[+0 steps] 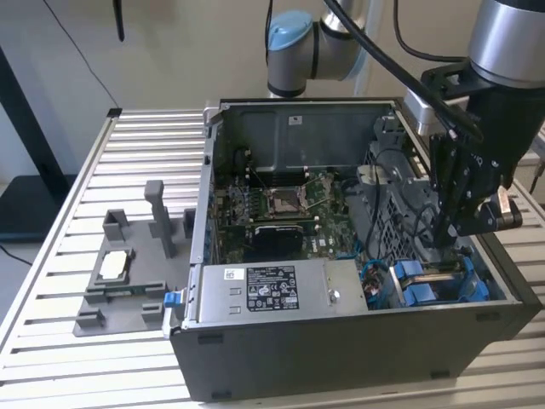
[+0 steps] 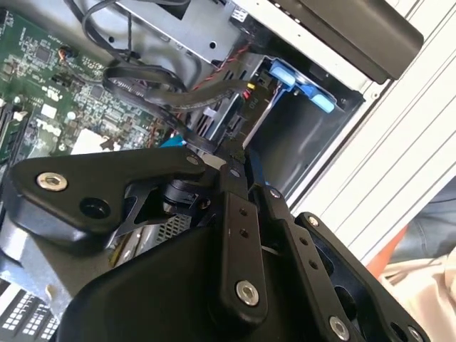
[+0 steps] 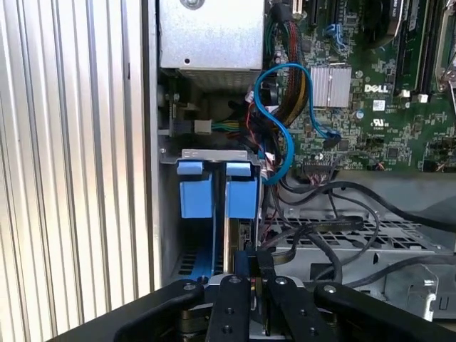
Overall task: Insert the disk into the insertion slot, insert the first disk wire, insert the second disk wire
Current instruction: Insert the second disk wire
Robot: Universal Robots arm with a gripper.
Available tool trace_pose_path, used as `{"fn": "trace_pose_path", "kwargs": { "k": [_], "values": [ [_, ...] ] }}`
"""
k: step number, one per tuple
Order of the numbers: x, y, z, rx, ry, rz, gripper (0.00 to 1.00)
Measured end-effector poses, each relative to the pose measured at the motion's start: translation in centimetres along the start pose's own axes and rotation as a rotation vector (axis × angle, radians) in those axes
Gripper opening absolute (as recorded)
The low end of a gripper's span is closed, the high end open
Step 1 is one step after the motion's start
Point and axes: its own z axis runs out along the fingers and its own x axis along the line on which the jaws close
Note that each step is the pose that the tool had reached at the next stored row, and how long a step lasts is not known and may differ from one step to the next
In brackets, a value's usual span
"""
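Two blue tabs (image 3: 196, 196) mark the insertion slot (image 3: 214, 153), just beside which the gripper (image 3: 251, 262) hangs, jaws pressed together.

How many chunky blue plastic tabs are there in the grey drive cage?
2, in the first wrist view, side by side in the drive cage: one blue tab nearer the case's outer wall, the other nearer the motherboard. More may be hidden deeper inside.

The end effector (image 3: 254, 262) hovers over the insertion slot (image 3: 214, 153), its blue tabs (image 3: 196, 196) beside black cables (image 3: 335, 246).
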Motion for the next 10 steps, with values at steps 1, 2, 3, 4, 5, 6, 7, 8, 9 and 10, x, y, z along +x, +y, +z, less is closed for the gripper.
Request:
{"fn": "trace_pose_path", "kwargs": {
  "k": [1, 2, 3, 4, 5, 6, 7, 8, 9, 10],
  "values": [
    [0.00, 0.02, 0.15, 0.0038, 0.0001, 0.000, 0.16],
    [0.00, 0.04, 0.31, 0.0071, 0.0003, 0.000, 0.16],
    [0.00, 0.05, 0.46, 0.0103, 0.0002, 0.000, 0.16],
    [0.00, 0.08, 0.62, 0.0136, 0.0002, 0.000, 0.16],
    [-0.01, 0.10, 0.78, 0.0167, 0.0002, 0.000, 0.16],
    [-0.01, 0.12, 0.95, 0.0197, 0.0002, 0.000, 0.16],
    [0.00, 0.14, 1.11, 0.0228, 0.0003, 0.000, 0.16],
    [-0.01, 0.15, 1.27, 0.0253, 0.0003, 0.000, 0.16],
    [-0.01, 0.16, 1.41, 0.0268, 0.0001, 0.000, 0.16],
    [-0.01, 0.18, 1.52, 0.0278, 0.0002, 0.000, 0.16]
  ]
}}
